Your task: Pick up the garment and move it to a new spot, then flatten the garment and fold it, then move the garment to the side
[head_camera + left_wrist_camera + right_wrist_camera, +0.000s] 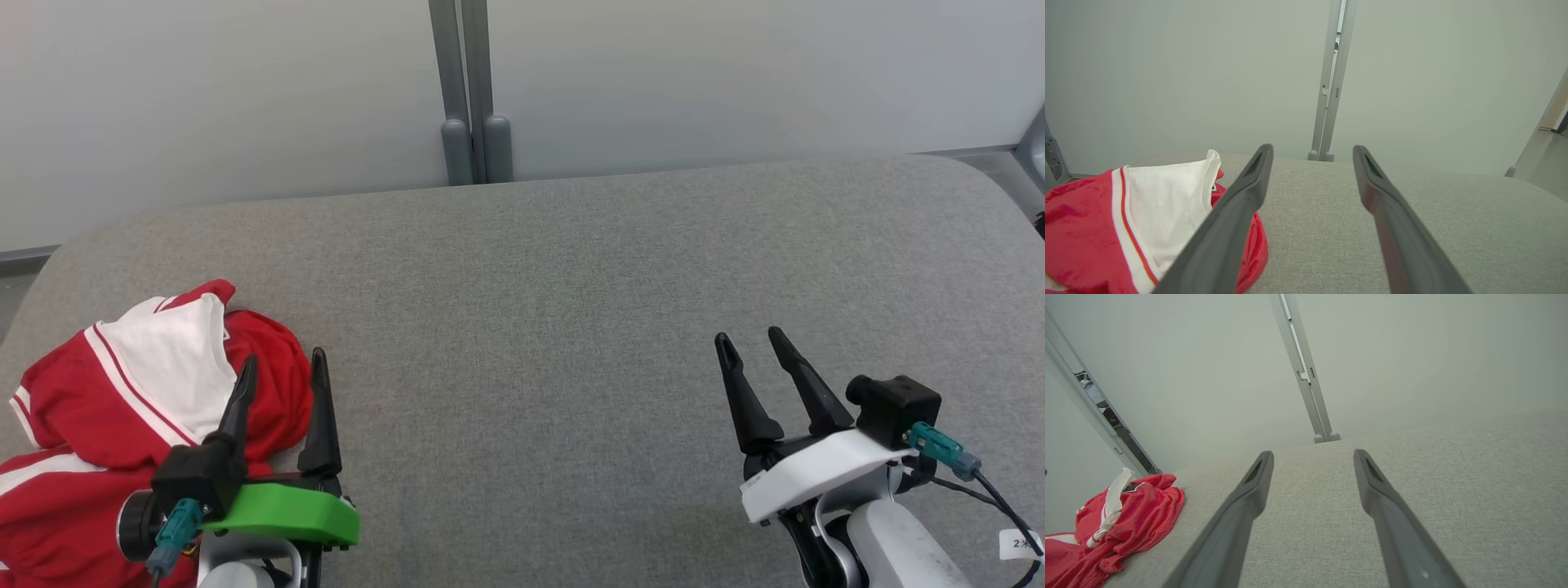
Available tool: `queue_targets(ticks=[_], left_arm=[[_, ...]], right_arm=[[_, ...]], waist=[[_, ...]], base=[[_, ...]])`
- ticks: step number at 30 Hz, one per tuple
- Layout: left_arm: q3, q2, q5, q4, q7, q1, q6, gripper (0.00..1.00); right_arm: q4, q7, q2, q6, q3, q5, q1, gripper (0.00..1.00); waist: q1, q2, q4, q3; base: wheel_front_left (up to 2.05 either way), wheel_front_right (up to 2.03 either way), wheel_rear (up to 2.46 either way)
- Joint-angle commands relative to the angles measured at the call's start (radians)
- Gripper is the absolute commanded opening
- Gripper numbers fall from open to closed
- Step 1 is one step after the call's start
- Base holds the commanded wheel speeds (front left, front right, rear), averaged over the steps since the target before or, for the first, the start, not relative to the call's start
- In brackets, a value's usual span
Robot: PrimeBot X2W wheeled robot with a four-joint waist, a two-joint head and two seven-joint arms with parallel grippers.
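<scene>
Red-and-white shirt (122, 408) lay bunched beside the left fingers (320, 408), which, like the right fingers (743, 400), stood apart and empty; pinching a thick fold deeply looked wisest.

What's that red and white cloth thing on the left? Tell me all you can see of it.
The garment is a red sports-style top with a white panel and thin striped trim, in light, slightly shiny-looking fabric. It lies crumpled in a loose heap, neither flattened nor folded, at the left end of the gray upholstered surface. The open left gripper sits over its right edge; the fingers do not touch it.
</scene>
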Motion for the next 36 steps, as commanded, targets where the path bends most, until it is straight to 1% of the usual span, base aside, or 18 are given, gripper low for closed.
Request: queue_targets(ticks=[1,17,36], left_arm=[[0.001,0.008,0.017,-0.002,-0.008,0.001,0.005,1.00],[0.007,0.008,0.123,0.011,-0.037,-0.005,0.019,1.00],[0.010,0.008,0.100,0.028,-0.035,0.002,0.000,1.00]], right_arm=[[-0.005,-0.009,-0.004,0.000,-0.004,-0.019,-0.013,1.00],[0.013,-0.038,-0.013,0.000,0.003,-0.107,-0.019,1.00],[0.045,-0.038,-0.010,0.000,0.006,-0.101,-0.021,1.00]], waist=[[0.0000,-0.0001,0.000,0.001],[0.0000,-0.0001,-0.008,0.010],[0.0000,-0.0001,-0.013,0.011]], base=[[0.00,0.00,0.00],[0.00,0.00,0.00],[0.00,0.00,0.00]])
